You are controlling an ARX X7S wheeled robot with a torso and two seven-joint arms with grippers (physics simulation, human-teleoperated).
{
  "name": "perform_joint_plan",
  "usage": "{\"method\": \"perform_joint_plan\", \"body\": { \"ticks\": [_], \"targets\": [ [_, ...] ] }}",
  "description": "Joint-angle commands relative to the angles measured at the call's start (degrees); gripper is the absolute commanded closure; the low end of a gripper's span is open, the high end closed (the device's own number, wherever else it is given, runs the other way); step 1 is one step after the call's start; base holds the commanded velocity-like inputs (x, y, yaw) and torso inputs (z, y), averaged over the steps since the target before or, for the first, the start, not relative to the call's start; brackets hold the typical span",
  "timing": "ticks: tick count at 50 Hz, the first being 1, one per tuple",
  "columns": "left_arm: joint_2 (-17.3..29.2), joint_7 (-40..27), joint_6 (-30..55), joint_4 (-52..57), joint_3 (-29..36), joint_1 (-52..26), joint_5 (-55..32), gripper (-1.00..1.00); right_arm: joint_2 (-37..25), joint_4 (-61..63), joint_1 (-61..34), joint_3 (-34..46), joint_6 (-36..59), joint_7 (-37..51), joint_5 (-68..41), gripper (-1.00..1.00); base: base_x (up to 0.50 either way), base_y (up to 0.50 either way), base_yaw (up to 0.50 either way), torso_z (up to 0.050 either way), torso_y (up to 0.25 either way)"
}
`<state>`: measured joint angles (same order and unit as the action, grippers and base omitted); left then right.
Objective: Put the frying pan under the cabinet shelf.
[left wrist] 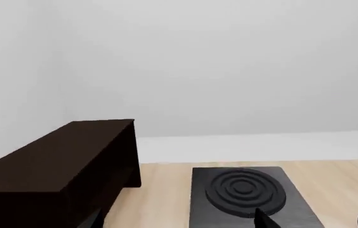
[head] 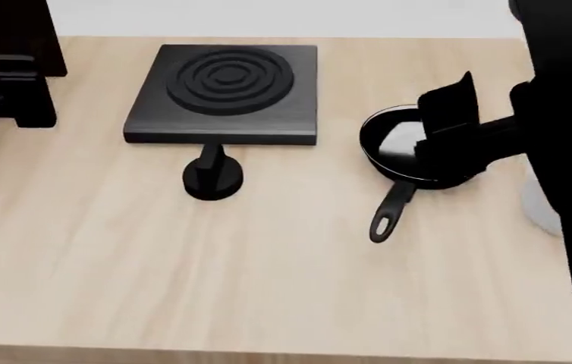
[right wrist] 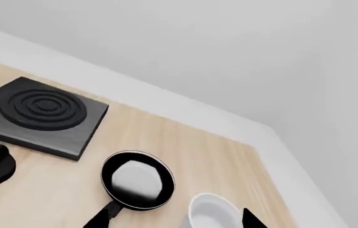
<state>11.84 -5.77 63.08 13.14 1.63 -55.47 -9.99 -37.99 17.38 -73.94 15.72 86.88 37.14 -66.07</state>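
Note:
The frying pan (head: 380, 141) lies on the wooden table right of the stove plate, with its long handle (head: 391, 210) pointing toward me. In the right wrist view the pan (right wrist: 137, 180) shows a pale reflection inside. My right gripper (head: 440, 130) hovers over the pan's right side. In its own view the right gripper (right wrist: 175, 221) is open and empty, its tips flanking the pan handle and a white bowl. The dark brown cabinet shelf (left wrist: 59, 166) stands at the table's far left (head: 7, 30). My left gripper (left wrist: 177, 222) is open and empty, facing the gap between cabinet and stove plate.
A square black stove plate (head: 227, 89) with concentric rings sits at the back middle. A small black knob-like object (head: 211, 174) stands just in front of it. A white bowl (right wrist: 214, 213) sits right of the pan, mostly hidden behind my right arm in the head view.

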Motion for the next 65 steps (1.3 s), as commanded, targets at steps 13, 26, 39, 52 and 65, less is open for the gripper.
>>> {"method": "perform_joint_plan", "body": {
  "ticks": [13, 26, 39, 52, 65],
  "targets": [
    [0.4, 0.7, 6.3, -0.9, -0.4, -8.4, -2.0, -1.0, -2.2, -11.6, -17.3, 14.2, -4.6, -3.7, -1.4, -1.0, 0.0, 0.5, 0.0, 0.0, 0.0],
    [0.0, 0.7, 6.5, -0.5, -0.3, -8.6, -2.8, -1.0, -2.4, -12.9, -17.2, 15.8, -6.1, -4.9, -0.4, -1.0, 0.0, 0.5, 0.0, 0.0, 0.0],
    [0.2, 0.7, 6.4, -0.9, -0.6, -9.6, -3.3, -1.0, -2.5, -12.9, -17.2, 16.5, -6.8, -5.0, -0.5, -1.0, 0.0, 0.5, 0.0, 0.0, 0.0],
    [0.1, 0.1, 8.3, 1.3, -1.0, -9.3, -4.0, -1.0, -3.0, -12.4, -16.9, 15.8, -6.3, -3.4, -2.1, -1.0, 0.0, 0.5, 0.0, 0.0, 0.0],
    [-0.1, -0.2, 8.6, 1.4, -0.9, -9.6, -4.5, -1.0, -3.0, -13.2, -17.4, 18.0, -6.1, -3.1, -1.0, -1.0, 0.12, 0.15, 0.0, 0.0, 0.0]
  ]
}}
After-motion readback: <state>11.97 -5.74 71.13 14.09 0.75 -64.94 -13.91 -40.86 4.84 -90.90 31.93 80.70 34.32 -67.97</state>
